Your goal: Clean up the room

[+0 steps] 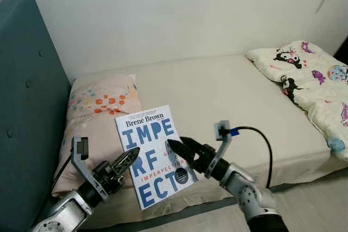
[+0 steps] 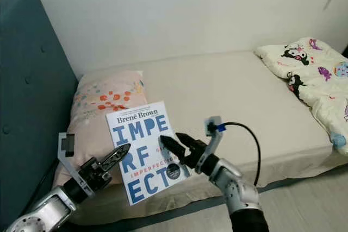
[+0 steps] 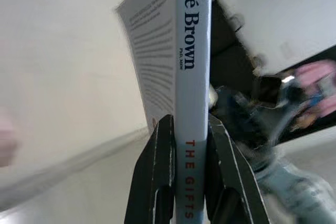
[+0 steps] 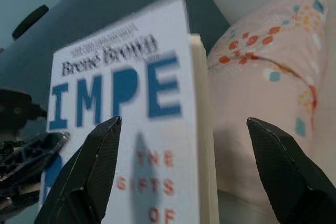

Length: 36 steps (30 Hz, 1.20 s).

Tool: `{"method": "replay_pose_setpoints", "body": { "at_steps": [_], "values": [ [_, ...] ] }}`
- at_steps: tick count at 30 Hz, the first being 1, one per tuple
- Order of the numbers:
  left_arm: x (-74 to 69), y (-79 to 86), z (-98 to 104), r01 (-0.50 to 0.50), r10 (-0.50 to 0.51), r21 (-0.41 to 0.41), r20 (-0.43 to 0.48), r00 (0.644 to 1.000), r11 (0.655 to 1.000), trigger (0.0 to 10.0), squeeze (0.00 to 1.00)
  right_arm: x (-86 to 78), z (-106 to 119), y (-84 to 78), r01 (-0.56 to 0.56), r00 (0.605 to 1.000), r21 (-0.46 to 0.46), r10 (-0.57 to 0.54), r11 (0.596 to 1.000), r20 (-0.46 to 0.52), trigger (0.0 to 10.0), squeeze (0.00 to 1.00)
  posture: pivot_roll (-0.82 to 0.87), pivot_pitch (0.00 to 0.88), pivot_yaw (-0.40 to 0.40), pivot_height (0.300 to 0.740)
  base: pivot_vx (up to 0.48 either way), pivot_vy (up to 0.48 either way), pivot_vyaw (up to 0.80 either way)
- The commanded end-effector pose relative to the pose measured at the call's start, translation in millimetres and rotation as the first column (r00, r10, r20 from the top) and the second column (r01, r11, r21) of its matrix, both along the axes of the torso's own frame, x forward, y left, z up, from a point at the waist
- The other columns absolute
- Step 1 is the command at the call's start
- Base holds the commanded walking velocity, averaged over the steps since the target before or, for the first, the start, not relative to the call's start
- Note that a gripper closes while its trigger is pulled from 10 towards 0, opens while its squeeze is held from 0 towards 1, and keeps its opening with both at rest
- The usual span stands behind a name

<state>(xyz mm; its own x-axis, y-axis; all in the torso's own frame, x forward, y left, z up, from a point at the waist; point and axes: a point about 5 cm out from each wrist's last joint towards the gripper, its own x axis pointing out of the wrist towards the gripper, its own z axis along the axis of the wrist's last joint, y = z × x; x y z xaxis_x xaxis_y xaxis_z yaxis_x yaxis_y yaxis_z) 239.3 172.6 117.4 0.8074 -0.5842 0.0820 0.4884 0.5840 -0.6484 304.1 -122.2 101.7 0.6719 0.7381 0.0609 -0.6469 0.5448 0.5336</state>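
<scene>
White book (image 1: 153, 155) upright, title upward

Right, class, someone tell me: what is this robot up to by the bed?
The left claw is shut on the spine of a white book with blue lettering, holding it up over the edge of the bed, near the pink pillow. The right claw is open at the book's cover, not gripping it.

One book (image 1: 154, 153), one pillow (image 1: 100, 107) and one patterned blanket (image 1: 312, 82) are here, on one bed (image 1: 228, 101). Two grippers, left (image 1: 132, 156) and right (image 1: 176, 146).
</scene>
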Motion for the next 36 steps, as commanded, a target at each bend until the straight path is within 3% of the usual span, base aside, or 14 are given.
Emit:
{"method": "replay_pose_setpoints", "body": {
  "at_steps": [1, 4, 5, 6, 7, 10, 13, 16, 24, 27, 28, 29, 31, 36],
  "values": [
    [1.2, -1.4, -6.2, -0.009, 0.009, 0.126, 0.006, 1.000, 0.992, 10.0, 0.00, -2.2, -5.3, -2.3, 0.016, 1.000, -0.055, -0.016, 0.998, -0.007, 10.0, 1.00, 0.02, 0.128, -0.027, 0.740, 0.000, 0.000, 0.00],
    [8.7, 1.2, -10.6, -0.094, 0.082, 0.286, 0.051, 0.995, 0.954, 10.0, 0.00, -1.2, -12.3, -6.1, 0.061, 0.998, -0.141, -0.062, 0.988, -0.005, 10.0, 0.95, 0.02, 0.128, -0.027, 0.740, 0.000, 0.000, 0.00],
    [10.2, 2.7, -8.1, -0.112, 0.104, 0.232, 0.049, 0.993, 0.966, 10.0, 0.00, -1.4, -12.9, -6.4, 0.068, 0.997, -0.135, -0.071, 0.989, -0.014, 10.0, 0.48, 0.02, 0.128, -0.025, 0.740, 0.000, 0.000, 0.00],
    [10.2, 2.7, -8.1, -0.112, 0.104, 0.232, 0.049, 0.993, 0.966, 10.0, 0.00, -1.4, -12.9, -6.4, 0.068, 0.997, -0.135, -0.071, 0.989, -0.014, 10.0, 0.48, 0.02, 0.128, -0.025, 0.740, 0.000, 0.000, 0.00],
    [11.2, 4.9, -5.7, -0.129, 0.121, 0.197, 0.053, 0.991, 0.972, 10.0, 0.00, -1.1, -13.5, -7.4, 0.085, 0.996, -0.133, -0.088, 0.987, -0.017, 10.0, 0.00, 0.02, 0.129, -0.026, 0.740, 0.000, 0.000, 0.00],
    [11.4, 6.2, -4.3, -0.137, 0.130, 0.169, 0.052, 0.990, 0.976, 10.0, 0.00, -1.0, -13.9, -8.1, 0.097, 0.995, -0.132, -0.100, 0.986, -0.019, 10.0, 0.00, 0.02, 0.128, -0.026, 0.740, 0.000, 0.000, 0.00],
    [14.2, 12.0, -11.1, -0.184, 0.175, 0.298, 0.056, 0.983, 0.937, 10.0, 0.00, 2.0, -19.5, -12.7, 0.162, 0.985, -0.199, -0.171, 0.966, -0.025, 10.0, 0.00, 0.02, 0.129, -0.023, 0.740, 0.000, 0.000, 0.00],
    [20.7, 34.5, -35.3, -0.321, 0.391, 0.488, -0.045, 0.919, 0.812, 10.0, 0.00, 4.4, -31.6, -18.1, 0.225, 0.967, -0.329, -0.252, 0.917, -0.043, 10.0, 0.00, 0.02, 0.129, -0.020, 0.740, 0.000, 0.000, 0.00],
    [16.2, 38.8, -56.2, -0.432, 0.526, 0.347, -0.250, 0.813, 0.832, 10.0, 0.00, 3.9, -40.2, -18.8, 0.263, 0.948, -0.376, -0.310, 0.888, -0.070, 10.0, 0.00, 0.02, 0.133, -0.019, 0.740, 0.000, 0.000, 0.00],
    [9.2, 35.5, -71.1, -0.523, 0.584, 0.262, -0.379, 0.717, 0.811, 10.0, 0.00, 1.9, -44.2, -15.0, 0.265, 0.943, -0.379, -0.321, 0.887, -0.092, 10.0, 0.00, 0.02, 0.136, -0.019, 0.740, 0.000, 0.000, 0.00],
    [5.0, 39.8, -80.0, -0.597, 0.639, 0.254, -0.451, 0.623, 0.761, 10.0, 0.00, 0.9, -45.0, -12.3, 0.261, 0.943, -0.376, -0.319, 0.889, -0.099, 10.0, 0.00, 0.01, 0.137, -0.021, 0.740, 0.000, 0.000, 0.00],
    [5.0, 39.8, -80.0, -0.597, 0.639, 0.254, -0.451, 0.623, 0.761, 10.0, 0.00, 0.9, -45.0, -12.3, 0.261, 0.943, -0.376, -0.319, 0.889, -0.099, 10.0, 0.00, 0.01, 0.137, -0.021, 0.740, 0.000, 0.000, 0.00],
    [-2.2, 46.8, -88.7, -0.653, 0.707, 0.310, -0.479, 0.521, 0.691, 10.0, 0.00, -0.4, -46.5, -8.5, 0.252, 0.945, -0.393, -0.313, 0.884, -0.099, 10.0, 0.00, 0.01, 0.138, -0.026, 0.740, 0.000, 0.000, 0.00],
    [0.1, 45.4, -80.3, -0.587, 0.735, 0.455, -0.296, 0.610, 0.670, 10.0, 0.00, 0.1, -45.5, -5.6, 0.260, 0.961, -0.524, -0.272, 0.811, 0.055, 10.0, 0.00, 0.01, 0.139, -0.029, 0.740, 0.000, 0.000, 0.00]
  ]
}}
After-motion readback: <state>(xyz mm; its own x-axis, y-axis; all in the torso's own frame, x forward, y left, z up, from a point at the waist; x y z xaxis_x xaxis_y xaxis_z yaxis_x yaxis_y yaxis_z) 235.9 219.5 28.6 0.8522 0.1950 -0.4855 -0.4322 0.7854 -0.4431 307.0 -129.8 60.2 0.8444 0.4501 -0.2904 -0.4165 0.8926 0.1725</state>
